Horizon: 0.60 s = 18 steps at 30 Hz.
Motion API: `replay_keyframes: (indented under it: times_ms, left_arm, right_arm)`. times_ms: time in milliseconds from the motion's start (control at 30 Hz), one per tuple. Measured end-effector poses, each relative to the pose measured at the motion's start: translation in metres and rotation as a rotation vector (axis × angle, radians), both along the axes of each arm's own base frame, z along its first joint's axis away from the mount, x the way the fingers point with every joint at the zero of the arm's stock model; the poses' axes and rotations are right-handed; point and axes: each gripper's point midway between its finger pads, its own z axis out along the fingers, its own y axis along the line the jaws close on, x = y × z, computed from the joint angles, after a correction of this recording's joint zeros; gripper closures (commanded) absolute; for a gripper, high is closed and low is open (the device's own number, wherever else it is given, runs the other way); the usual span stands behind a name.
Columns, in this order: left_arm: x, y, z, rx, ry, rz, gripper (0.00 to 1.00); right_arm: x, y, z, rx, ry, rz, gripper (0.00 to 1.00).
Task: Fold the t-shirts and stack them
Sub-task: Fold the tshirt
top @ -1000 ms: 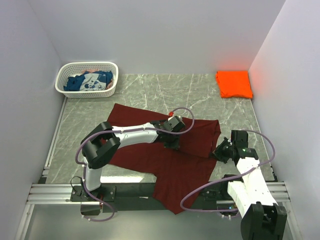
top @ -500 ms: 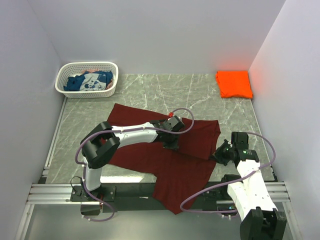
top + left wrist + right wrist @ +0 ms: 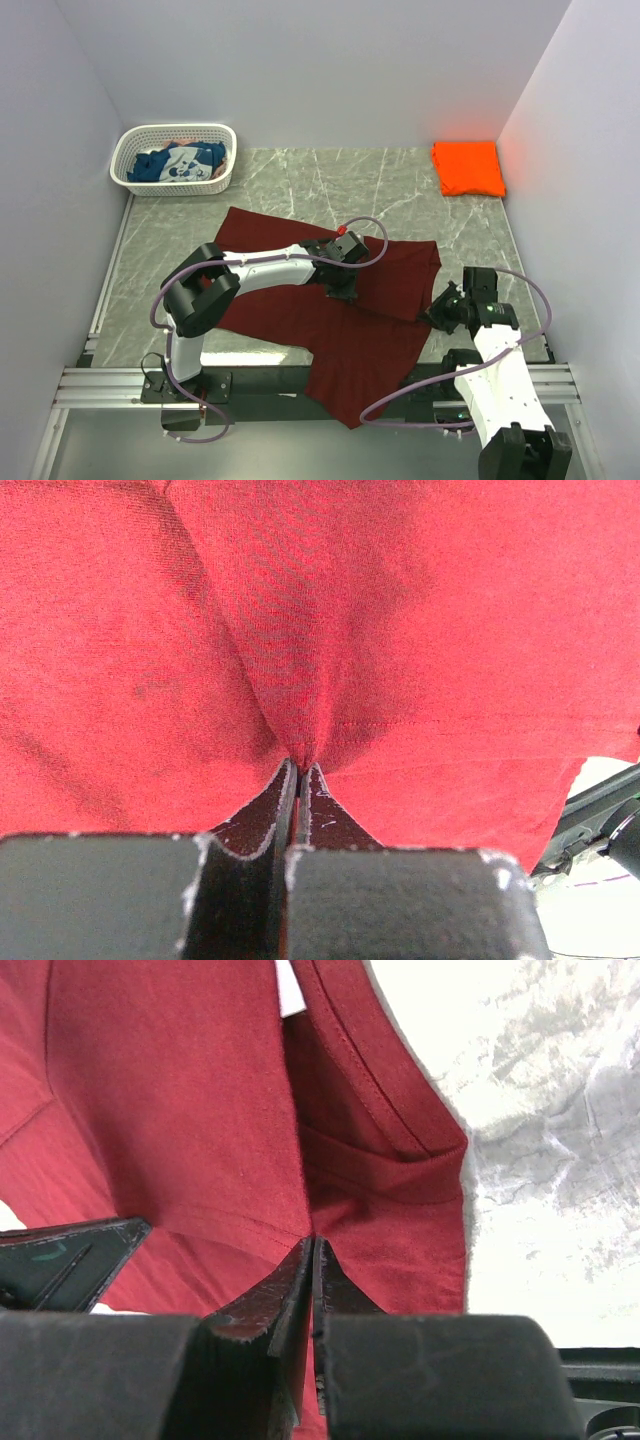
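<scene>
item 1: maroon t-shirt [image 3: 360, 350], spread out, near centre. soft, light, limp; i judge it will sag and drag, so i hold it at hems and seams. left gripper [image 3: 300, 770]: jaws closed, pinching a mid-cloth ridge. right gripper [image 3: 312, 1245]: jaws narrow, nipping cloth at the shirt's right edge.

The maroon t-shirt [image 3: 400, 630] is matt, fine-knit cloth with stitched hems. The table [image 3: 400, 190] under it looks like smooth grey marble. The basket [image 3: 175, 128] on the table is white plastic lattice.
</scene>
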Motion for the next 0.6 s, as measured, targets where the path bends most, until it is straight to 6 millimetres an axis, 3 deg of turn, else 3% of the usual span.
replay_keyframes:
  times_ms: [433,600]
  left_arm:
    - [-0.001,0.001,0.000,0.001,0.004,0.000,0.99]
    - [-0.001,0.001,0.000,0.002,0.004,0.000,0.90]
  right_arm:
    - [-0.012,0.003,-0.012,0.016,0.031,-0.009,0.90]
    - [-0.016,0.004,-0.015,0.024,0.046,-0.009,0.79]
